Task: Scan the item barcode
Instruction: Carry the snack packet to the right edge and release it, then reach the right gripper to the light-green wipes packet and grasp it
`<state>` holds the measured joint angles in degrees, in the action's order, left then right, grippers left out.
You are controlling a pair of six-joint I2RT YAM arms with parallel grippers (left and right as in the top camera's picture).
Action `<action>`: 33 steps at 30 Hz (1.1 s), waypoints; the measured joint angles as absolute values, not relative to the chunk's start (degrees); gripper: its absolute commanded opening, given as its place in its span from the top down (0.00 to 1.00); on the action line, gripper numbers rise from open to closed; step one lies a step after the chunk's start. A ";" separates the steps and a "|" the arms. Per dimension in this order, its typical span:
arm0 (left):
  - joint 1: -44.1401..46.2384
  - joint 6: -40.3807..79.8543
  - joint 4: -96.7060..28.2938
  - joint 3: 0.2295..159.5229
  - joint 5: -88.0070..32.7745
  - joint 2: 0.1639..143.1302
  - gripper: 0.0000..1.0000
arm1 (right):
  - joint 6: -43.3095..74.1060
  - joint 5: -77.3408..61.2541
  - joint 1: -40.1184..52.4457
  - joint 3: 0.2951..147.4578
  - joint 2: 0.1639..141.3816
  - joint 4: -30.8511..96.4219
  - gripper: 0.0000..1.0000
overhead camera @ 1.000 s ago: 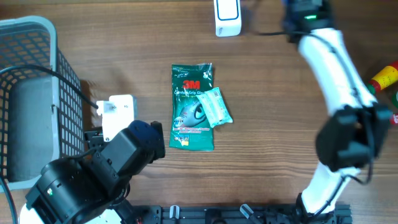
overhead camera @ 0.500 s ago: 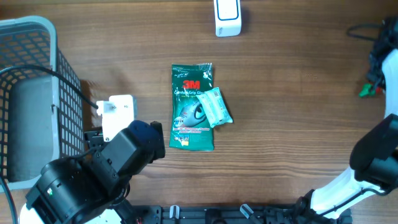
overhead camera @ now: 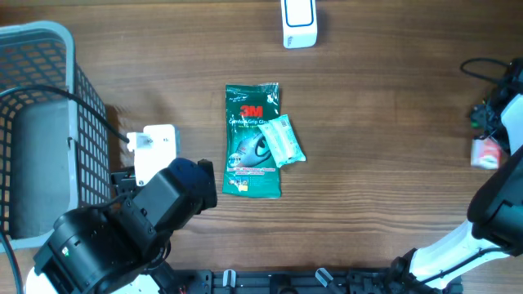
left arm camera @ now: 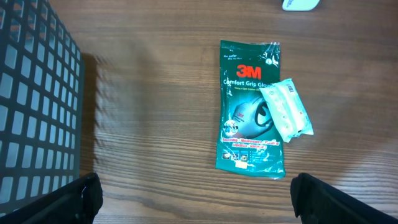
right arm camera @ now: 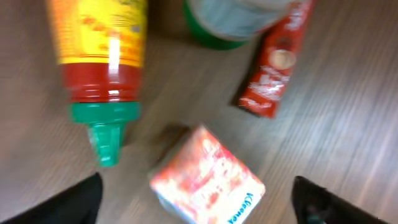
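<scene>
While my left gripper [left arm camera: 196,186] idles wide open short of the green glove packet [left arm camera: 252,106] at mid-table, my right gripper [right arm camera: 196,190], jaws equally wide and empty, hangs directly above a small red-and-white carton [right arm camera: 208,182] at the table's right edge. I take this carton for the item to scan. It sits cornerwise to the jaw line, just beside a green-capped sauce bottle [right arm camera: 102,56], so a wrist turn looks needed before closing. The white scanner [overhead camera: 298,22] stands well apart, at the table's far edge.
</scene>
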<state>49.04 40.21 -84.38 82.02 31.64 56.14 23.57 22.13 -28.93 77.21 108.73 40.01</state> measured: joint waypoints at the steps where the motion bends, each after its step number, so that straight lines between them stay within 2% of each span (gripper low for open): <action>1: 49.04 40.21 -84.38 82.02 31.64 56.14 0.00 | 23.57 20.71 -28.93 77.54 108.71 40.01 0.00; 5: 49.04 40.21 -84.38 82.02 31.64 56.16 0.00 | 23.94 9.56 -28.93 78.76 106.37 39.97 0.00; 11: 49.04 40.21 -84.38 82.02 31.64 56.14 0.00 | 25.30 -21.98 -27.59 79.88 98.35 39.90 0.00; 16: 49.04 40.21 -84.38 82.02 31.64 56.14 0.00 | 21.93 -36.80 -17.06 79.96 97.71 40.16 0.00; 19: 49.04 40.21 -84.38 82.02 31.64 56.14 0.00 | 17.91 -36.58 -3.57 79.96 97.76 40.01 0.00; 23: 49.04 40.23 -84.38 82.02 31.64 56.16 0.00 | 19.99 -28.88 11.03 79.96 98.35 39.77 0.01; 26: 49.04 40.21 -84.38 82.02 31.64 56.16 0.00 | 28.32 -24.69 21.34 79.96 99.74 40.64 0.00; 28: 49.04 40.23 -84.38 82.02 31.64 56.16 0.00 | 35.38 -23.22 23.70 79.92 100.25 42.83 0.01; 30: 49.04 40.21 -84.36 82.02 31.64 56.16 0.00 | 49.39 -21.28 25.98 79.72 100.44 48.34 0.00; 33: 49.04 40.23 -84.38 82.02 31.64 56.16 0.00 | 62.19 -20.10 27.40 79.02 100.44 50.19 0.00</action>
<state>49.04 40.23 -84.38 82.02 31.64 56.16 62.19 -20.10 27.40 79.02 100.44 50.19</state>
